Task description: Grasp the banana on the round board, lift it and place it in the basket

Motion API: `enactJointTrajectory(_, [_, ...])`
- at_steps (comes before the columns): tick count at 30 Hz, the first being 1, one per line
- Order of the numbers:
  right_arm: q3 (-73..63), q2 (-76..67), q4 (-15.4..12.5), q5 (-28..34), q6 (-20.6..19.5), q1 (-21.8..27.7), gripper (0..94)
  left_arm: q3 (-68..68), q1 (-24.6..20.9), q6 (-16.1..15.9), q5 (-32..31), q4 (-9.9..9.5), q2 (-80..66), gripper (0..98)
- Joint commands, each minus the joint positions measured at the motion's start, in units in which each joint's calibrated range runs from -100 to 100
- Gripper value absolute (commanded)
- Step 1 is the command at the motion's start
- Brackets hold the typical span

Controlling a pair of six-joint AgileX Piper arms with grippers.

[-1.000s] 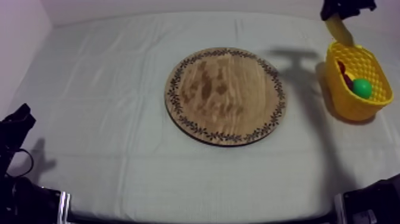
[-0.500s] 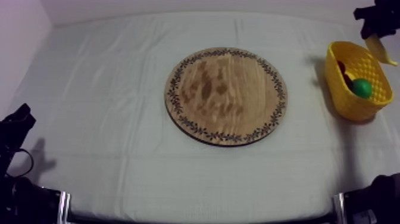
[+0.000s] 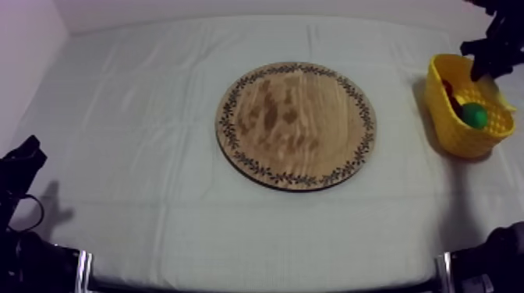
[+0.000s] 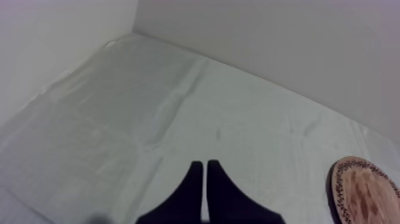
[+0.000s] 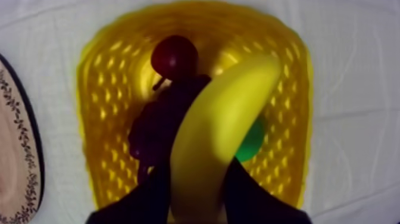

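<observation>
over the yellow basket (image 5: 101, 77), at the right side of the table (image 3: 140, 117), the right gripper (image 5: 196, 182) is seen with its fingers closed round the lower end of the banana (image 5: 220, 125). the fruit is held in the air above the basket's mouth, its free end pointing toward the far rim. it is judged not yet inside. the wooden board (image 3: 296, 125) lies bare at mid-table. the left gripper (image 4: 204, 179) is parked low at the left, fingers pressed together in a narrow wedge, nothing between them.

basket contents noted: a small red fruit (image 5: 174, 56), a dark bunch of grapes (image 5: 158, 125), a green fruit (image 3: 473, 115), kind not determined.

risks judged from here:
- the banana spans much of the basket's length. if released aslant, one end may be caught on the rim and the fruit left bridged or tipped out onto the table.
- landing would be on piled fruit, so a roll or bounce is possible if it is dropped from high up.
- if lowered too far, the basket could be struck by the fingers and shifted or overturned. it appears light.
</observation>
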Motion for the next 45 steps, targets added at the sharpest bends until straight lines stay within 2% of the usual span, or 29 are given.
enactJointTrajectory(1, [2.0, 2.0, 0.1, -2.8, -0.3, 0.4, 18.8, 0.0, 0.0, 0.0, 0.0, -0.01, 0.0, 0.1])
enactJointTrajectory(5, [4.4, 5.3, 0.1, -6.9, -0.9, 1.1, 20.0, 0.0, 0.0, 0.0, 0.0, -0.01, 0.0, 0.1])
enactJointTrajectory(8, [4.3, 7.2, -0.3, -8.3, -1.2, 1.1, 24.7, 0.0, 0.0, 0.0, 0.0, -0.01, 0.0, 0.1])
enactJointTrajectory(11, [3.0, 8.4, -0.3, -8.9, -1.7, 1.1, 35.5, 0.0, 0.0, 0.0, 0.0, -0.01, 0.0, 0.1])
enactJointTrajectory(20, [1.9, 8.4, -0.6, -8.5, -2.8, 1.4, 77.7, 0.0, 0.0, 0.0, 0.0, -0.01, 0.0, 0.1])
enactJointTrajectory(24, [2.9, 7.3, -0.4, -8.1, -3.5, 1.2, 87.5, 0.0, 0.0, 0.0, 0.0, -0.01, 0.0, 0.1])
enactJointTrajectory(32, [4.8, 3.7, -0.1, -8.5, -3.3, 1.0, 89.8, 0.0, 0.0, 0.0, 0.0, -0.01, 0.0, 0.1])
enactJointTrajectory(37, [5.2, -0.5, -1.0, -8.6, -3.0, 1.7, 81.9, 0.0, 0.0, 0.0, 0.0, -0.01, 0.0, 0.1])
enactJointTrajectory(45, [7.2, -10.1, -4.1, -8.8, -0.9, 2.8, 67.0, 0.0, 0.0, 0.0, 0.0, -0.01, 0.0, 0.1])
